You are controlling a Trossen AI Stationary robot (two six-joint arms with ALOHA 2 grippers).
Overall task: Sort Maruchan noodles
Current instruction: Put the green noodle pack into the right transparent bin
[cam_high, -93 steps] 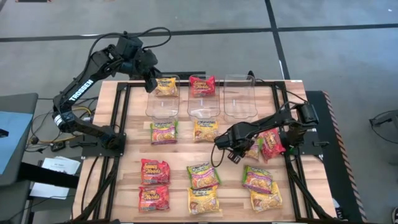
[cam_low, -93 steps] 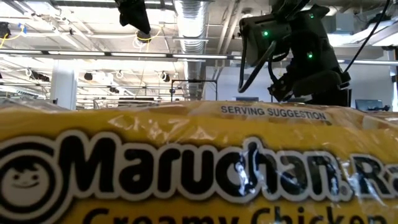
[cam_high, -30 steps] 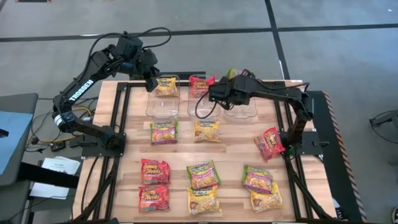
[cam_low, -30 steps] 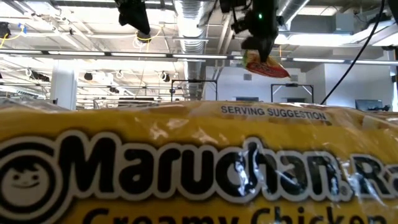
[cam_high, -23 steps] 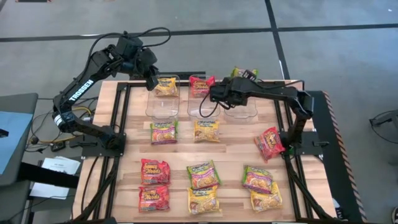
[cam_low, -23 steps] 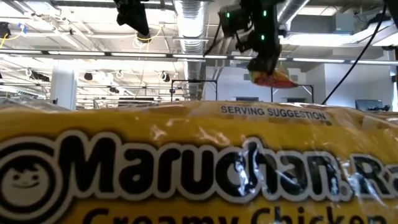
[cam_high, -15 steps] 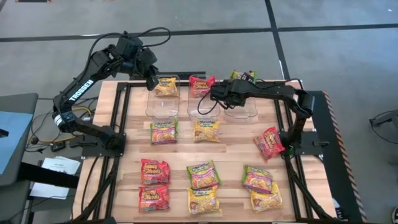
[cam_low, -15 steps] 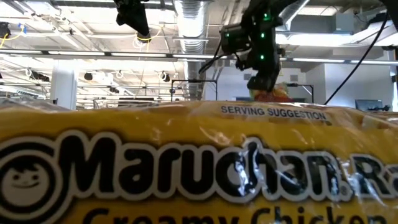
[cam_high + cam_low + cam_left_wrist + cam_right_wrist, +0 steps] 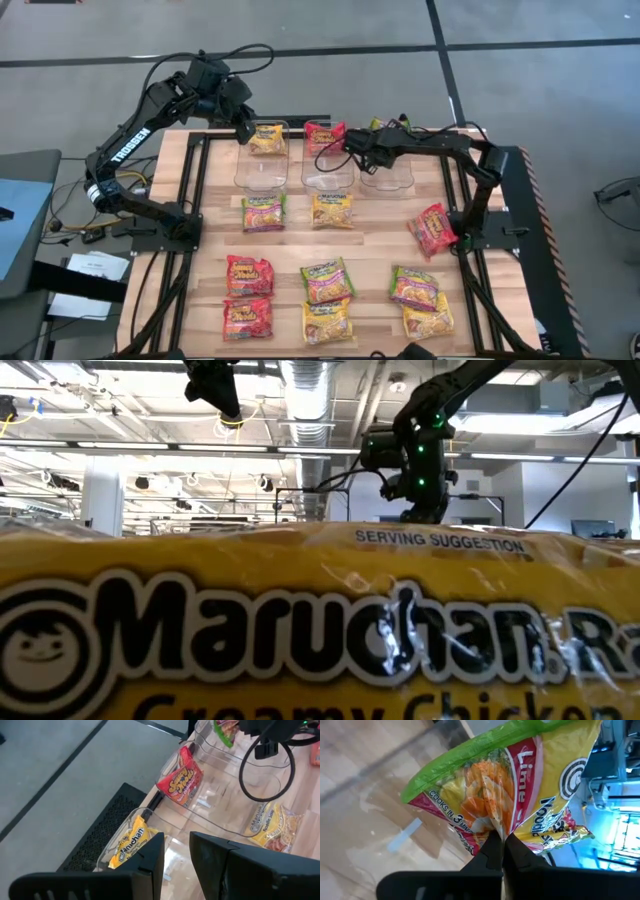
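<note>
My right gripper (image 9: 374, 138) is over the right clear bin (image 9: 388, 168), shut on a green-edged Maruchan packet (image 9: 520, 785), which also shows green in the high view (image 9: 380, 124). In the low view this gripper (image 9: 424, 510) points down; the packet is hidden behind the big yellow packet (image 9: 300, 630) in front. My left gripper (image 9: 176, 852) hovers open over the left bin (image 9: 260, 168), above a yellow packet (image 9: 267, 138). A red packet (image 9: 325, 135) leans in the middle bin (image 9: 327, 168). My right gripper pinches a puckered bit of the green packet's wrapper (image 9: 496, 826) between its two fingers, at about the middle of one edge. The fingers come from above, pointing down. The packet hangs below them over the right bin; whether it touches the bin I cannot tell.
Several packets lie flat on the wooden table: green (image 9: 264, 212) and yellow (image 9: 331, 209) just before the bins, red (image 9: 435, 230) at the right by the right arm's base, and two rows near the front edge, among them red (image 9: 248, 275) and yellow (image 9: 428, 320).
My right gripper has gone down toward the right bin and a little toward the table's right edge, still shut on the green packet. In the low view the packet has sunk out of sight behind the near yellow packet.
</note>
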